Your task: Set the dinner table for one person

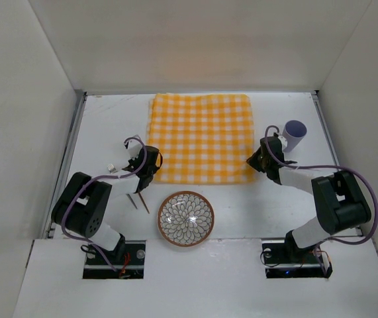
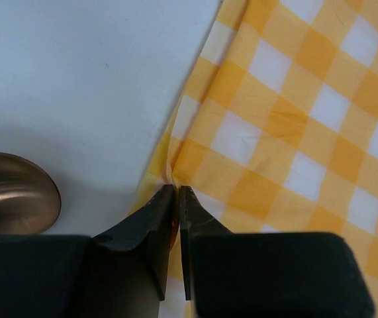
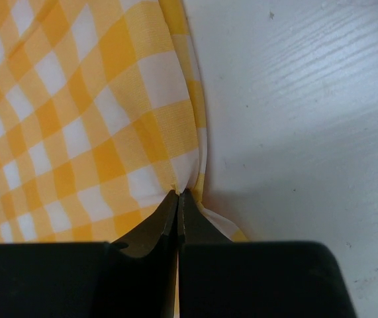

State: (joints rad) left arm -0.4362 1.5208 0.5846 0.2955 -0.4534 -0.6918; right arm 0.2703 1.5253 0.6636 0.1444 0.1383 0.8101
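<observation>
A yellow-and-white checked cloth (image 1: 202,136) lies spread on the middle of the white dinner table (image 1: 109,126). My left gripper (image 1: 150,175) is at the cloth's near left corner. In the left wrist view its tips (image 2: 177,187) are shut on a pinched fold of the cloth (image 2: 294,119) at the edge. My right gripper (image 1: 252,161) is at the near right corner. It (image 3: 178,193) is shut on a puckered bit of the cloth (image 3: 76,99) there.
A patterned bowl (image 1: 186,218) sits near the front, just below the cloth. A purple cup (image 1: 294,134) stands to the right of the cloth, behind my right gripper. Thin sticks (image 1: 138,201) and a small shiny item (image 1: 111,168) lie at the left. A brown shiny rounded object (image 2: 10,192) is near the left jaws.
</observation>
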